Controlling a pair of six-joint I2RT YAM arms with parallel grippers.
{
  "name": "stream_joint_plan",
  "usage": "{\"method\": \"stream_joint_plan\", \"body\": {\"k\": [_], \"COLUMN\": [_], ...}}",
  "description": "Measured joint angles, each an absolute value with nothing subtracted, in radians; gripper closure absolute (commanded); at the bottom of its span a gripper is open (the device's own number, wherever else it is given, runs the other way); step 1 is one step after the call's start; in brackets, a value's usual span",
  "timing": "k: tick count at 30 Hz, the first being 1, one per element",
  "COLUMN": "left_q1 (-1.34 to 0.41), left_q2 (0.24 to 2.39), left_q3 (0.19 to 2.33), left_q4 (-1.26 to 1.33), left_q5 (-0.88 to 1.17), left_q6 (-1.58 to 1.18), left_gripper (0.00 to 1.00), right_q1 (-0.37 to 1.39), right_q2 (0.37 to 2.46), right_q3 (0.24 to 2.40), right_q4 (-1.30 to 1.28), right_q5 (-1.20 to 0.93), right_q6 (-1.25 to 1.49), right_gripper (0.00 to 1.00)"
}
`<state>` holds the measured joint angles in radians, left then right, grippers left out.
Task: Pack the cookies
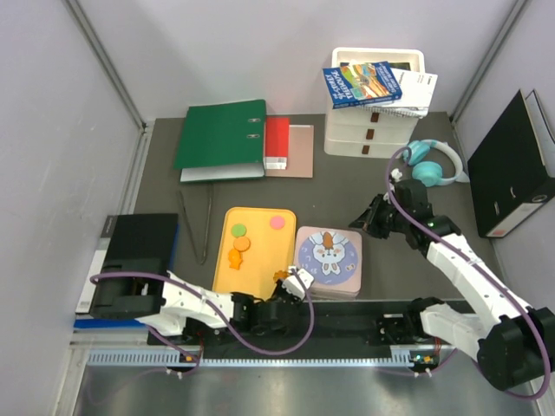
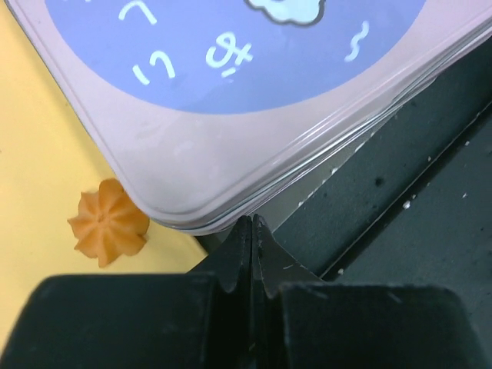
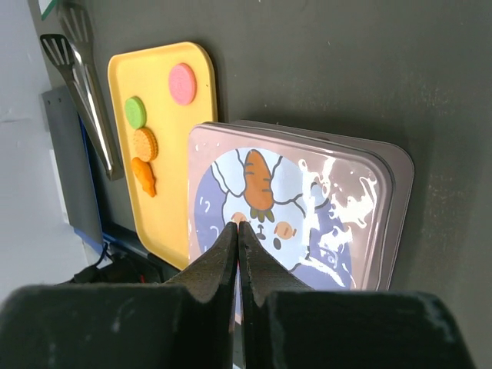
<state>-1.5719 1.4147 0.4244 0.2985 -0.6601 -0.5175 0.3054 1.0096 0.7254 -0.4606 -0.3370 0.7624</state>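
Note:
A yellow tray holds the cookies: a green one, a pink one, a round orange one, another orange one and an orange flower-shaped one by the tray's near right corner. A closed square tin with a rabbit lid lies right of the tray. My left gripper is shut and empty, its tips at the tin's near left corner. My right gripper is shut and empty, held above the tin. The right wrist view also shows the pink cookie and the green cookie.
Metal tongs lie left of the tray. A green binder and a red block are at the back. White drawers with a book, teal headphones and a black binder stand right. A black box is left.

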Motion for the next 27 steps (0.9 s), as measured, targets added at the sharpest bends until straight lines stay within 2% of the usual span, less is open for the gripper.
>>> {"method": "stream_joint_plan", "body": {"k": [11, 27], "left_q1": [-1.442, -1.185], "left_q2": [1.467, 1.673], "left_q3": [0.494, 0.697], "left_q4": [0.343, 0.284], "left_q5": [-0.628, -0.418], "left_q6": [-0.495, -0.499], "left_gripper": [1.0, 1.0], "right_q1": [0.28, 0.256], "right_q2": [1.017, 1.016], "right_q3": [0.759, 0.774], "right_q4": [-0.482, -0.521], "right_q5": [-0.336, -0.264], "right_q6": [0.756, 0.744], "right_gripper": [1.0, 1.0]}}
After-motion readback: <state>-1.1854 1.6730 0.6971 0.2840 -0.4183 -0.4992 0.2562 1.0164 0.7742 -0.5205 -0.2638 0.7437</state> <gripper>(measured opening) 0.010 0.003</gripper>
